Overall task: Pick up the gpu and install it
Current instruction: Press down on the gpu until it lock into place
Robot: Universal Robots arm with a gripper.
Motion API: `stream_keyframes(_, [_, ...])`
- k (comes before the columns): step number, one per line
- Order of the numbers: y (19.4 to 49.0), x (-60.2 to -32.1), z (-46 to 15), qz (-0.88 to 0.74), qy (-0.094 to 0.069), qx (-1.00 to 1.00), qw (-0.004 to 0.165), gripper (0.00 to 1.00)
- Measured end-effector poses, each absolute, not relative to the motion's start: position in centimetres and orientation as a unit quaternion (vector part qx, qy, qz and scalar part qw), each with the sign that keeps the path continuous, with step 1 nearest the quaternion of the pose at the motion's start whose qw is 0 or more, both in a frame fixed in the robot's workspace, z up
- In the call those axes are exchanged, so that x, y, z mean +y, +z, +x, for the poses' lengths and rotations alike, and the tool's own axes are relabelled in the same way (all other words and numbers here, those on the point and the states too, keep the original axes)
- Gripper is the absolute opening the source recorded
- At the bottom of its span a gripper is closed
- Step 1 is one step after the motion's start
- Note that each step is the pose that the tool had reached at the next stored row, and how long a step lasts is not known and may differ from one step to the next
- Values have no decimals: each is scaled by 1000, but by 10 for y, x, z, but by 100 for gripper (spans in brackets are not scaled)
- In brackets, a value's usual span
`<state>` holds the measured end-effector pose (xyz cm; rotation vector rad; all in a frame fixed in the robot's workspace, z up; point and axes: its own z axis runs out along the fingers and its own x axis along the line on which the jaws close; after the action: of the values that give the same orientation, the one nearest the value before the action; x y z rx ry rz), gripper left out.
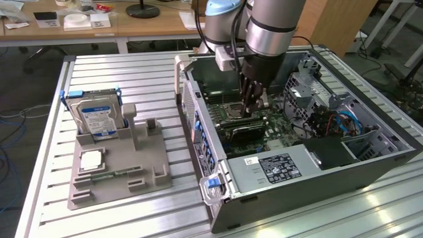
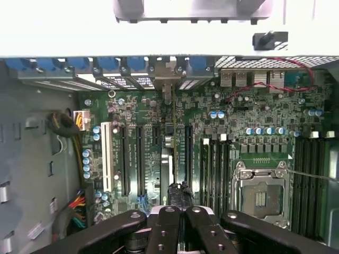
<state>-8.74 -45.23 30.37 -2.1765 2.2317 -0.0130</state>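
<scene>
Green circuit board of the gpu (image 1: pixel 247 132) is seen standing on edge inside the open computer case (image 1: pixel 370 153), its black cooler face visible in the exterior view, the card set into the motherboard (image 1: pixel 274 131) among the expansion slots. In the wrist view the gpu (image 2: pixel 170 159) is seen edge-on as a thin vertical line running toward the rear slot openings, its silver bracket at the case's back wall.

The gripper (image 1: pixel 251 113) is lowered into the case directly above the card, at roughly 12 o'clock of it in the exterior view. Its fingers (image 2: pixel 175 225) are drawn fully together, closed at the card's upper edge; whether the card is pinched or merely pressed cannot be told.

The empty processor socket (image 2: pixel 260 193) is noted at about 3 o'clock of the card in the wrist view, with black memory slots between them. A white expansion slot (image 2: pixel 107 156) lies at 9 o'clock of the card.

On the slatted metal table (image 1: pixel 132 69), at 9 o'clock of the case in the exterior view, a grey fixture tray (image 1: pixel 119 173) is placed well apart from the case. A hard drive (image 1: pixel 98 116) with a blue-white label is held upright in it, and a narrow memory stick (image 1: pixel 109 174) lies flat near its front.
</scene>
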Motion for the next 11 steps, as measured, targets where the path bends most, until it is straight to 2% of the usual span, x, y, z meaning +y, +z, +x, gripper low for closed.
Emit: stream_keyframes(11, [325,-452,-87,-698,-6,716,11,11])
